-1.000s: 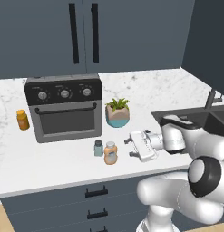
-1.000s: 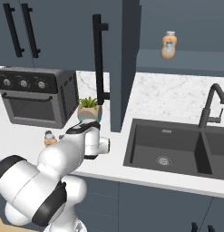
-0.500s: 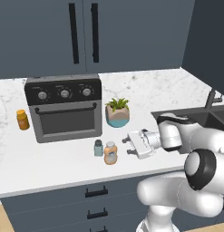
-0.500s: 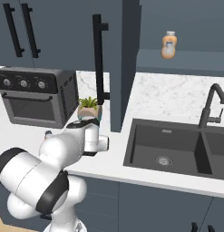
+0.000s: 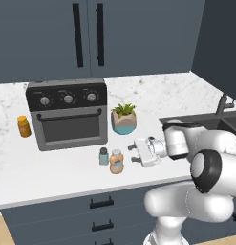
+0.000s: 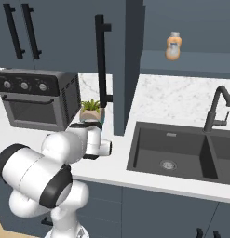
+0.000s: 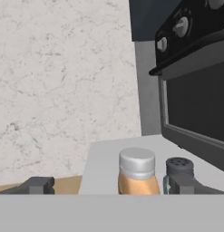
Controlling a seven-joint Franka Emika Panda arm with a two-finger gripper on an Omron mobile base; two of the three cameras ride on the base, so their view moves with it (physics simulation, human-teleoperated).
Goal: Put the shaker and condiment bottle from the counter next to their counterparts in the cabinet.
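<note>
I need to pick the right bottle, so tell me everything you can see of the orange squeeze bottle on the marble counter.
The orange squeeze bottle has a pale grey-white cap and a light label on its front. It looks like plastic, stands upright with its cap on, on the white marble counter near the front edge, before the black toaster oven. The small blue-grey shaker stands close beside it. The open gripper faces it without touching.

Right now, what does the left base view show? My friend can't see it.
The robot's open hand reaches sideways toward an orange condiment bottle and a small blue-grey shaker standing side by side on the white marble counter. Behind them sit a toaster oven and a potted plant.
</note>
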